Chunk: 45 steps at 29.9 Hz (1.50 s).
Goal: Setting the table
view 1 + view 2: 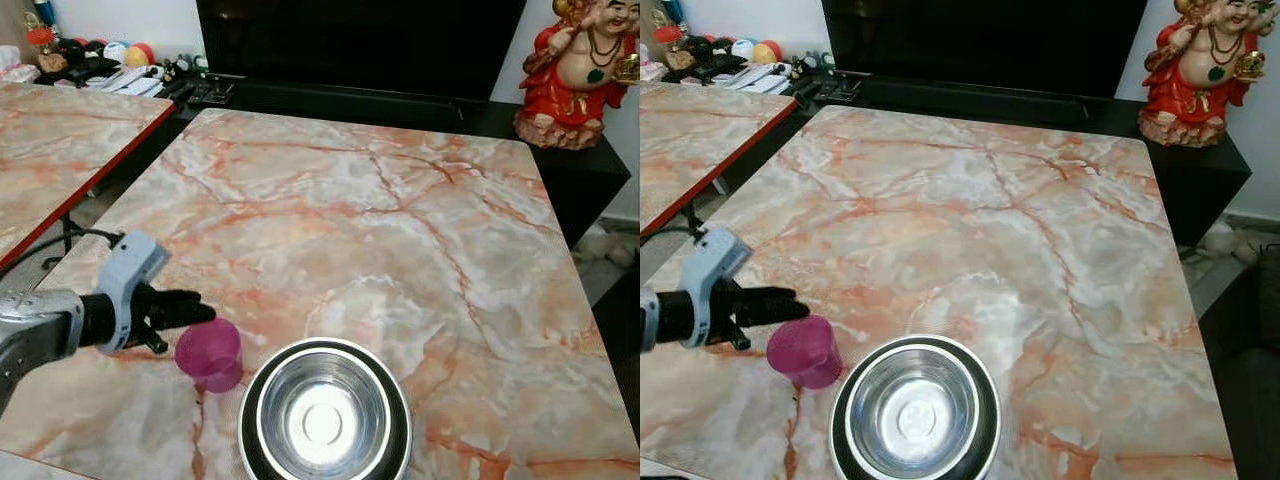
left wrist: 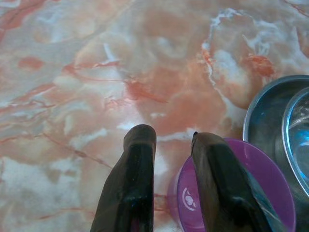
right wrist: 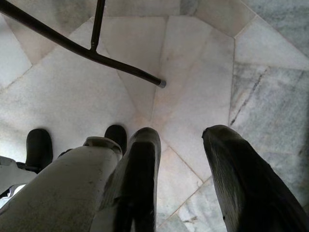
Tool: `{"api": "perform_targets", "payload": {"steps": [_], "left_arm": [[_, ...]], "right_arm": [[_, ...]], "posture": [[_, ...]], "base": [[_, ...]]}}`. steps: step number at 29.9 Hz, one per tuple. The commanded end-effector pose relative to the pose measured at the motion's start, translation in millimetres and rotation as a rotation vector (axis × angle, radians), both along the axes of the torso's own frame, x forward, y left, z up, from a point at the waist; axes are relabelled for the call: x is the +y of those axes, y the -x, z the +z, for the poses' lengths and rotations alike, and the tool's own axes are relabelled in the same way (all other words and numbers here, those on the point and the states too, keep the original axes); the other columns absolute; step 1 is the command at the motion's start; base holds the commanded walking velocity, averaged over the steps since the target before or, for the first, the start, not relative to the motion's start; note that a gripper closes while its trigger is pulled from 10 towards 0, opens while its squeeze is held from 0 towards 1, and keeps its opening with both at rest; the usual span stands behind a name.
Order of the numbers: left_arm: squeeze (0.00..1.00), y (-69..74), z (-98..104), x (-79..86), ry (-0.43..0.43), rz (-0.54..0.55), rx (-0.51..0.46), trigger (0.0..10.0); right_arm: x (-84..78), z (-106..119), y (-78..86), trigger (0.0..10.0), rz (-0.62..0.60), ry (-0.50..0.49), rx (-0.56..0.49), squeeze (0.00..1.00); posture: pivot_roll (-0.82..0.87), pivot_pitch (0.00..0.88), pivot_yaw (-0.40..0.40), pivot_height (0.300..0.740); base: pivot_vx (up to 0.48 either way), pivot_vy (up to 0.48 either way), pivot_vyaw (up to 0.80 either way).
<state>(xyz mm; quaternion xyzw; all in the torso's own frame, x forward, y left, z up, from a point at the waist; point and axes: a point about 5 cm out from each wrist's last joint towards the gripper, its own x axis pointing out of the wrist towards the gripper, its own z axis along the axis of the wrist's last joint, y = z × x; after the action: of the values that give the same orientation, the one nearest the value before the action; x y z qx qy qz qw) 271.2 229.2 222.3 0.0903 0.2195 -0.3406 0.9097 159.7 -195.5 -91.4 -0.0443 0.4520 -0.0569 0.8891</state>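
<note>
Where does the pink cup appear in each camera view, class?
Left eye view: pink cup near the lower left, at the left gripper.
Right eye view: lower left too.
Left wrist view: bottom, one finger over its rim.
Right wrist view: not there.
Shared landmark: the steel bowl.

Home living room: marble-pattern counter (image 1: 400, 220), large dark TV (image 1: 360, 45) on a low black stand (image 1: 560, 160), red laughing-Buddha figurine (image 1: 578, 75), toys and clutter (image 1: 100, 62) at rear.
</note>
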Motion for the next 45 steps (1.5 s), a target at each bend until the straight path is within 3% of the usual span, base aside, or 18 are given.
{"api": "perform_targets", "payload": {"steps": [1,4,8,9,11,14,16,21,24,27,29,36,45], "left_arm": [[0.00,4.6,7.4,3.9,0.001,-0.018,-0.016,10.0],[0.00,5.9,10.3,4.7,-0.005,-0.022,-0.031,10.0],[0.00,-9.0,33.5,13.7,0.070,0.112,-0.229,10.0],[0.00,-14.2,38.9,18.0,0.092,0.192,-0.304,10.0],[0.00,-15.9,41.5,19.9,0.110,0.239,-0.358,10.0],[0.00,-19.5,39.9,26.0,0.104,0.375,-0.440,10.0],[0.00,-21.3,35.3,30.0,0.033,0.461,-0.524,10.0],[0.00,-19.4,17.5,29.2,0.035,0.677,-0.674,10.0],[0.00,-14.6,10.2,19.9,0.009,0.648,-0.707,10.0],[0.00,-10.4,5.6,15.8,0.042,0.679,-0.738,10.0],[0.00,-9.9,5.9,16.7,0.086,0.713,-0.745,10.0],[0.00,-11.3,3.3,21.3,0.114,0.776,-0.784,10.0],[0.00,-13.5,-1.3,17.1,0.129,0.792,-0.800,10.0]], "right_arm": [[-0.6,-2.6,6.5,10.0,-0.006,0.001,0.019,0.00],[0.8,-3.1,7.2,10.0,-0.004,0.000,0.021,0.00],[1.2,-3.7,8.2,10.0,-0.003,-0.002,0.028,0.00],[0.4,-3.7,8.3,10.0,-0.003,-0.002,0.030,0.00],[-0.1,-3.6,8.3,10.0,-0.003,-0.002,0.031,0.00],[-1.8,-3.5,8.4,10.0,-0.002,-0.001,0.034,0.00],[-2.5,-3.6,8.7,10.0,0.000,-0.001,0.037,0.00],[-3.8,-3.8,9.6,10.0,-0.001,-0.001,0.042,0.00],[-4.7,-4.1,10.6,10.0,-0.003,-0.001,0.045,0.00],[-5.2,-4.2,11.2,10.0,-0.004,0.002,0.047,0.00],[-3.8,-4.0,10.3,10.0,-0.002,0.001,0.043,0.00],[1.3,-4.0,8.8,10.0,0.034,0.008,0.040,0.00],[6.3,-6.1,12.0,10.0,0.072,0.010,0.058,0.00]], "posture": [[0.13,0.139,0.003,0.740],[0.13,0.140,0.003,0.740],[0.13,0.140,0.001,0.740],[0.13,0.138,0.001,0.740],[0.13,0.139,-0.002,0.740],[0.13,0.140,-0.003,0.740],[0.13,0.140,-0.005,0.740],[0.12,0.133,-0.004,0.740],[0.11,0.133,-0.004,0.740],[0.11,0.128,0.000,0.740],[0.11,0.128,0.000,0.740],[0.11,0.111,0.005,0.740],[0.11,0.096,0.000,0.740]], "base": [[0.000,0.000,0.00],[0.000,0.000,0.00],[0.000,0.000,0.00],[0.000,0.000,0.00],[0.000,0.000,0.00],[0.000,0.000,0.00],[0.000,0.000,0.00],[0.000,0.000,0.00],[0.000,0.000,0.00],[0.000,0.000,0.00],[0.000,0.000,0.00],[0.000,0.000,0.00],[0.000,0.480,0.00]]}}
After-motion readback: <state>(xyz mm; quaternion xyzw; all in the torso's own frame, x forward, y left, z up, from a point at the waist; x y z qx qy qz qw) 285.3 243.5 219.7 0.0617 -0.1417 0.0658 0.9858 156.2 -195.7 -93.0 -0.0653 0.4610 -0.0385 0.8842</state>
